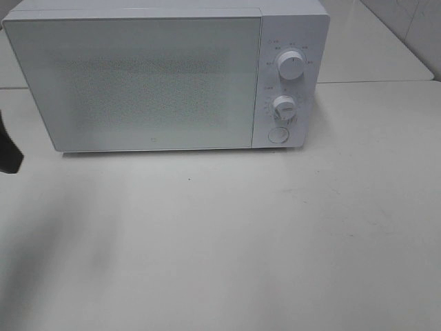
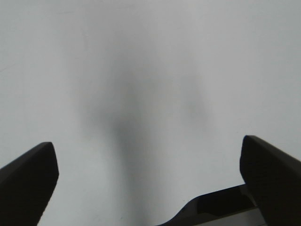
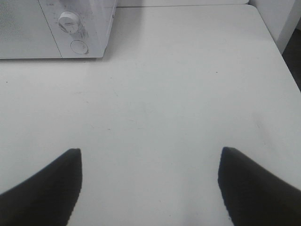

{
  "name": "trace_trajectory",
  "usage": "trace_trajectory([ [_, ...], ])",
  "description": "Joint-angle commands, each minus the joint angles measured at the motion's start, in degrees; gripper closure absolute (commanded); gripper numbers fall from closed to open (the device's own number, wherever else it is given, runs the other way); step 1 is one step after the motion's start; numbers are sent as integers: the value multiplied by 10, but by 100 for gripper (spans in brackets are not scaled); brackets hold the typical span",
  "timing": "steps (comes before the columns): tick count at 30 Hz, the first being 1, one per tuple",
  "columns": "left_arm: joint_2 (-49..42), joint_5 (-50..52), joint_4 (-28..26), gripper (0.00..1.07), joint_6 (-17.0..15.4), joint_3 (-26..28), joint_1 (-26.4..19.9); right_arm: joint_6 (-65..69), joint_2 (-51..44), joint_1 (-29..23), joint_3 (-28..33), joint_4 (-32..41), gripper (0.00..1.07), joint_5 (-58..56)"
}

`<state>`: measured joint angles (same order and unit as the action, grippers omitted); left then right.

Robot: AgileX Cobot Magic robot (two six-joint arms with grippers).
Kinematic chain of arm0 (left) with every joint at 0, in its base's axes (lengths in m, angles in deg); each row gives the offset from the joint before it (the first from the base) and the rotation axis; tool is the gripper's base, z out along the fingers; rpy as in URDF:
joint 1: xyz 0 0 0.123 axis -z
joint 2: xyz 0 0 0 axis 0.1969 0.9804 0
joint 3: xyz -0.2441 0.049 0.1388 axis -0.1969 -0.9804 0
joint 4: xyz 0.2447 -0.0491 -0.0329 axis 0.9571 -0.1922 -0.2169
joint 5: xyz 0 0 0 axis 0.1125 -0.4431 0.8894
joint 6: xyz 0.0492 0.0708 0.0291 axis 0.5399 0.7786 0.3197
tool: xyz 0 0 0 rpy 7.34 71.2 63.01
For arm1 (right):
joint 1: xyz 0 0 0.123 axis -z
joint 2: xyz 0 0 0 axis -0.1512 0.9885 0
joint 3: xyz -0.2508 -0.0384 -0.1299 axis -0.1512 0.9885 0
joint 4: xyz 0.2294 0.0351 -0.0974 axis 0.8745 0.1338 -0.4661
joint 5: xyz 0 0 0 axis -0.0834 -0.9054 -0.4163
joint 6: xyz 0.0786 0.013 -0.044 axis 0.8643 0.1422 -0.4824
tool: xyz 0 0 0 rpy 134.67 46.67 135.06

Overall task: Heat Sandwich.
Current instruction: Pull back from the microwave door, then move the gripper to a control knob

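While standing off at the nine o'clock edge of the high view, shows only as a dark sliver of left arm (image 1: 8,152). Left gripper (image 2: 148,150): jaws spread wide above bare table (image 2: 150,56), nothing between them; judged to wait aside so as to leave the front of the oven unobstructed. Toward eleven o'clock, microwave (image 1: 151,21) with frosted door (image 1: 138,89) shut flush. Sandwich: visible in no view; perhaps behind that door, but cannot be told through the frosting. At one o'clock, control panel (image 1: 303,89) with upper knob (image 1: 290,66), lower knob (image 1: 283,105) and round button (image 1: 277,134), none touched by either arm. Right gripper (image 3: 150,153): jaws likewise wide and empty, low over the table, facing the microwave's knob corner from well apart, plausibly placed for the controls or the door release.
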<state>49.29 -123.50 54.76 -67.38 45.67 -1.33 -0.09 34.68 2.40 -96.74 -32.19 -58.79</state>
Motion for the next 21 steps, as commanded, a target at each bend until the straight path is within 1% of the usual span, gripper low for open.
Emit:
trace_trajectory([
  [1,-42,-50,47,3,-40,1,-46,4,-15,2,1,1,31,4],
  [4,-65,-68,69,3,-49,1,-62,4,-15,2,1,1,31,4],
  [6,-103,-92,98,3,-53,1,-77,4,-15,2,1,1,31,4],
  [7,-103,-92,98,3,-53,1,-77,4,-15,2,1,1,31,4],
  [9,-131,-99,109,3,-53,-1,-85,4,-15,2,1,1,31,4],
  [11,-182,-93,109,3,-53,-13,-89,4,-15,2,1,1,31,4],
  [12,-182,-93,109,3,-53,-13,-89,4,-15,2,1,1,31,4],
  [14,-212,-91,109,3,-53,-27,-89,4,-15,2,1,1,31,4],
  [16,-262,-93,109,3,-53,-56,-89,4,-15,2,1,1,31,4],
  [17,-262,-93,109,3,-53,-56,-89,4,-15,2,1,1,31,4],
  [19,-313,-91,109,3,-49,-89,-89,4,-15,2,1,1,31,4],
  [21,-347,-87,109,3,-49,-109,-89,4,-15,2,1,1,31,4],
])
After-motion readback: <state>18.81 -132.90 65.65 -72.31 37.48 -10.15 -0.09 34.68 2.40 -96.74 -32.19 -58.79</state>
